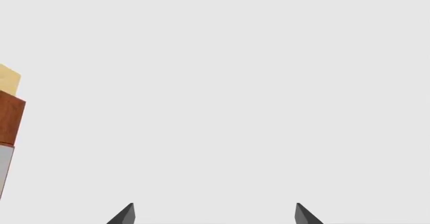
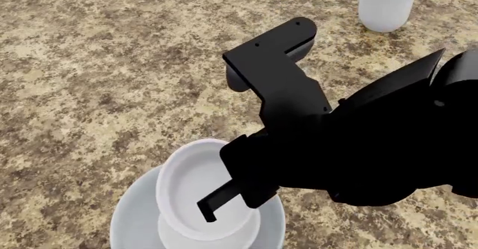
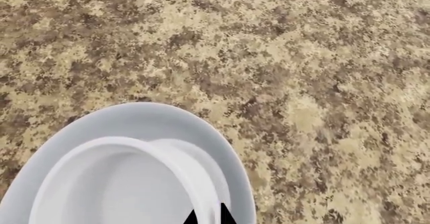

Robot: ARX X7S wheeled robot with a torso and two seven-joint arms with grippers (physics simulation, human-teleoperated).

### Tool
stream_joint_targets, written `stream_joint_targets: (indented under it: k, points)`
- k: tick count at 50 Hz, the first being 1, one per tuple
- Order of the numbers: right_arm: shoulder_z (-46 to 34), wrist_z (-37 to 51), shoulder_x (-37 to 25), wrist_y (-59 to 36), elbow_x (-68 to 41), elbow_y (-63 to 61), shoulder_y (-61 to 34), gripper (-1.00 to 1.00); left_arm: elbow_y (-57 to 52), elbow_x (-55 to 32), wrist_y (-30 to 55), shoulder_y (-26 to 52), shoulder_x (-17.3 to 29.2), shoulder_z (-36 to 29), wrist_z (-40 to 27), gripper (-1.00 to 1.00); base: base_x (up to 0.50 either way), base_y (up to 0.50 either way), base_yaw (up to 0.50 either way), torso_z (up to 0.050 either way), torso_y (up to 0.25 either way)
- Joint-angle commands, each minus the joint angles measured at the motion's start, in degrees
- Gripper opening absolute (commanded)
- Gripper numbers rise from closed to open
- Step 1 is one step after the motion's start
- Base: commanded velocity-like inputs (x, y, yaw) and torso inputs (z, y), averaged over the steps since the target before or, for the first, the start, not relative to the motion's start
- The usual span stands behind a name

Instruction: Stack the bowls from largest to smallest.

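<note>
A large wide white bowl (image 2: 123,218) rests on the speckled counter at the bottom of the head view. A smaller white bowl (image 2: 190,176) is held tilted above it, its far rim reaching past the large bowl's rim. My right gripper (image 2: 210,211) is shut on the smaller bowl's rim. In the right wrist view the two dark fingertips of the right gripper (image 3: 209,217) straddle that thin rim of the smaller bowl (image 3: 114,183), with the large bowl (image 3: 151,116) beneath it. My left gripper (image 1: 215,214) is open, holds nothing, and faces a blank pale background.
A taller white pot (image 2: 386,5) with a red-and-green plant stands at the far right of the granite counter (image 2: 89,64). My black right arm (image 2: 388,148) hides the right side of the counter. A brown and yellow block (image 1: 10,113) shows at the edge of the left wrist view.
</note>
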State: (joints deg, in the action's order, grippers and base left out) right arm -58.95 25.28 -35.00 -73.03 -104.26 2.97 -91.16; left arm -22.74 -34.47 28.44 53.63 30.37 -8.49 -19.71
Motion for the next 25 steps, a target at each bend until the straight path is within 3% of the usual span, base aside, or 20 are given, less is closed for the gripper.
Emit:
stream_joint_targets:
  k: [1, 25]
  points:
    - [1.74, -2.37, 1.16, 0.66, 2.76, -0.40, 0.25, -1.00, 0.62, 1.29, 0.59, -0.07, -0.60, 1.39, 0.95, 1.00, 0.00, 0.00, 0.00, 0.000, 0.000]
    - [0.41, -6.39, 1.42, 2.46, 6.49, 0.26, 2.75, -1.00, 1.51, 1.69, 0.18, 0.30, -0.64, 0.83, 1.09, 1.00, 0.00, 0.00, 0.00, 0.000, 0.001]
